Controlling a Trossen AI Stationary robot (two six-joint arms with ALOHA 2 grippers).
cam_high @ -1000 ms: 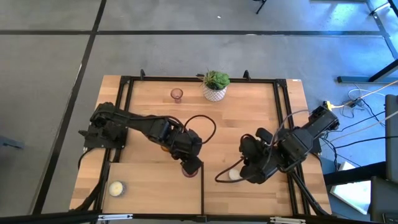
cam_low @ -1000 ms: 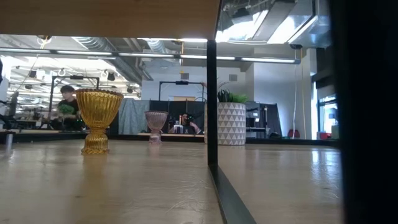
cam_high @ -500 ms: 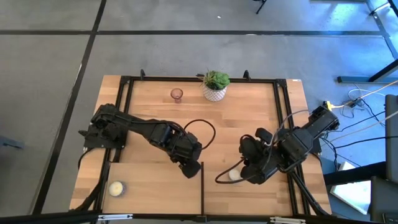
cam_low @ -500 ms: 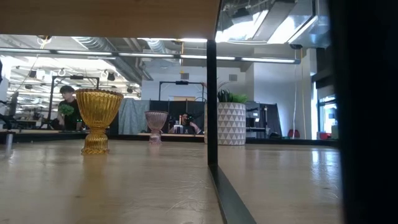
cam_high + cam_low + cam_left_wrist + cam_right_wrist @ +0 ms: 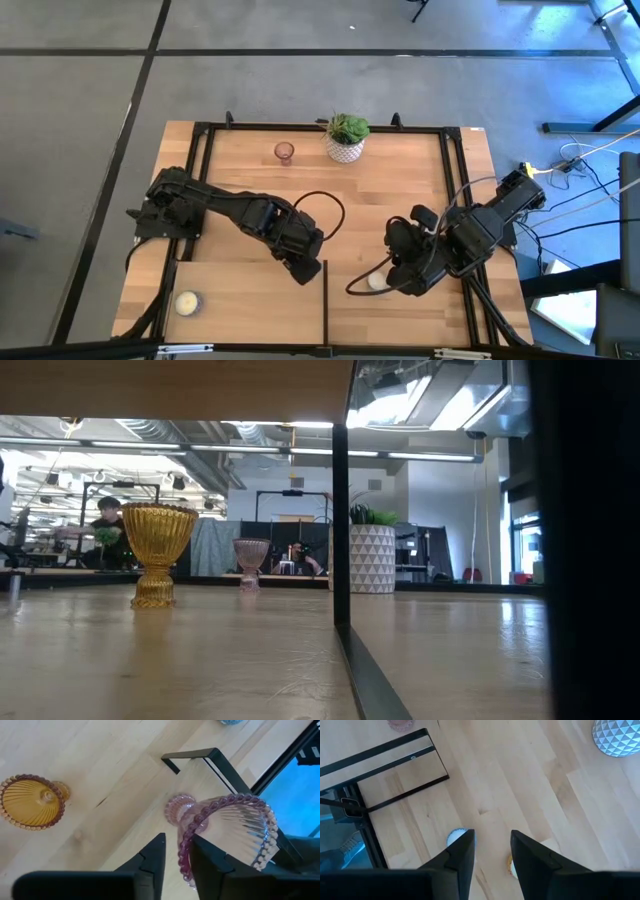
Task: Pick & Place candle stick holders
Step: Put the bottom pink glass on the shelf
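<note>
A pinkish-purple glass holder (image 5: 227,832) stands under my left gripper (image 5: 179,842), near the table's middle front (image 5: 300,268). The gripper is closing. One finger (image 5: 155,857) is outside the beaded rim (image 5: 181,855) and the other (image 5: 210,865) is inside the bowl, with wood showing between the outer finger and the rim. An amber holder (image 5: 32,802) stands close by (image 5: 158,550). My right gripper (image 5: 492,837) is open over the front right (image 5: 392,272), beside a white holder (image 5: 377,281). A pale round thing (image 5: 454,838) and a cream one (image 5: 511,866) show by its fingers.
A second pink holder (image 5: 284,151) and a white pot with a green plant (image 5: 347,137) stand at the far edge. Another white holder (image 5: 186,302) sits in the front-left compartment. A black upright frame (image 5: 325,300) divides the table's front. People show in the room beyond.
My left gripper has moved a little toward the table's near-left, over the pink holder. It now hides that holder in the high view. The arm's elbow has shifted with it. In the last half second it has kept almost still.
</note>
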